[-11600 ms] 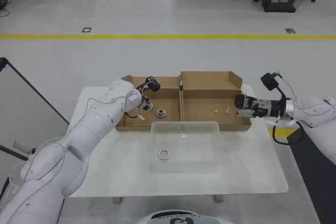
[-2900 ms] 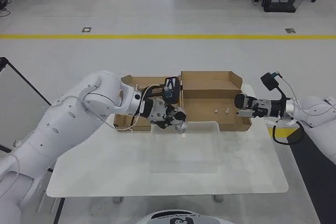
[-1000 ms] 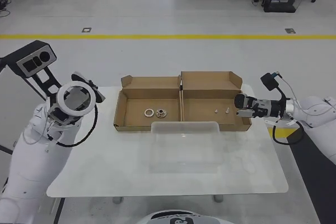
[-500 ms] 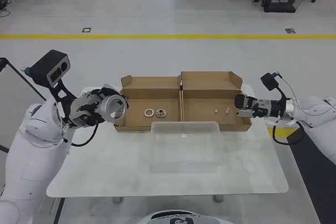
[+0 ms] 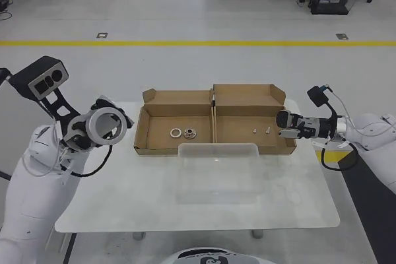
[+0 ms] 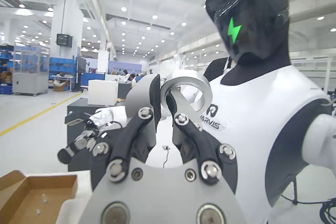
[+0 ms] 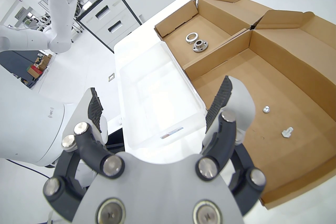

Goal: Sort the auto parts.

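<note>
Metal ring [image 6: 187, 76] is clamped in the left gripper [image 6: 162, 93] — one finger inside its bore, one outside — at the centre left of the top view, just left of the left cardboard box [image 5: 175, 100]. Right gripper [image 7: 160, 93], fingers spread apart, hangs centre right by the right cardboard box [image 5: 247, 96].

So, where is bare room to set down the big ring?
Left box: between its left wall and the small ring. Right box: between the left box and two small parts. Clear tray: wholly bare. Crowded: flanged part beside that ring.
</note>
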Action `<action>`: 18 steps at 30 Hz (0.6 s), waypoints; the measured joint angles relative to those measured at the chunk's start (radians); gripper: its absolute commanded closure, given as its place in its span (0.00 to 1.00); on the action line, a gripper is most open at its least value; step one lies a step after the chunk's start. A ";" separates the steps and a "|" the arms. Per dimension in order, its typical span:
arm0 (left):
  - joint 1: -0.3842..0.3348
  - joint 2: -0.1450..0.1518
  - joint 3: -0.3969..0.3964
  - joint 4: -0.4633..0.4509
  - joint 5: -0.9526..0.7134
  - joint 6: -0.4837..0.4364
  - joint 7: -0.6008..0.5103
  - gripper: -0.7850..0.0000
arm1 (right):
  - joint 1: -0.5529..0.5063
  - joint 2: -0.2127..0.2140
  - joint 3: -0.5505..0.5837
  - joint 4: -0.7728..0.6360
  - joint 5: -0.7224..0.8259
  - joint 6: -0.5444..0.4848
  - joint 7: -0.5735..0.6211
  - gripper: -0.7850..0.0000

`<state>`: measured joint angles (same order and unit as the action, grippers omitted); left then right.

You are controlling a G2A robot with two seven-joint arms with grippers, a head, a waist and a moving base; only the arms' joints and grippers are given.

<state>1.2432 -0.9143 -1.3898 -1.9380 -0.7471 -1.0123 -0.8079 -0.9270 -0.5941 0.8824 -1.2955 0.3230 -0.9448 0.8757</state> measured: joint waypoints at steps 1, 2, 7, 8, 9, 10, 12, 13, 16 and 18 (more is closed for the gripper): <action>0.003 0.000 -0.003 -0.003 -0.023 0.000 0.000 1.00 | 0.000 0.000 0.000 0.000 0.000 0.000 0.000 0.00; 0.005 0.001 -0.009 -0.007 -0.044 0.000 0.000 1.00 | 0.000 0.000 0.000 0.000 0.000 0.000 0.000 0.00; 0.016 0.002 -0.024 -0.010 -0.067 0.000 0.000 1.00 | 0.000 0.000 0.000 0.000 0.000 0.000 0.000 0.00; 0.018 0.003 -0.027 -0.008 -0.062 0.000 0.000 1.00 | 0.000 0.000 0.000 0.000 0.000 0.000 0.000 0.00; 0.020 0.004 -0.029 -0.007 -0.058 0.000 0.000 1.00 | 0.000 0.000 0.000 0.000 0.000 0.000 0.000 0.00; 0.021 0.004 -0.031 -0.006 -0.054 0.000 0.000 1.00 | 0.000 0.000 0.000 0.000 0.000 0.000 0.000 0.00; 0.023 0.007 -0.038 0.000 -0.028 0.000 0.000 1.00 | 0.000 0.000 0.000 0.000 0.000 0.000 0.000 0.00; 0.024 0.010 -0.040 0.004 -0.003 0.000 0.000 1.00 | 0.000 0.000 0.000 0.000 0.000 0.000 0.000 0.00; 0.026 0.019 -0.041 0.016 0.107 0.000 0.000 1.00 | 0.000 0.000 0.000 0.000 0.000 0.000 0.000 0.00; 0.028 0.024 -0.037 0.020 0.149 0.000 0.000 1.00 | 0.000 0.000 0.000 0.000 0.000 0.000 0.000 0.00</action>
<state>1.2710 -0.8906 -1.4265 -1.9175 -0.5979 -1.0123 -0.8081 -0.9270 -0.5941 0.8824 -1.2955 0.3230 -0.9448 0.8757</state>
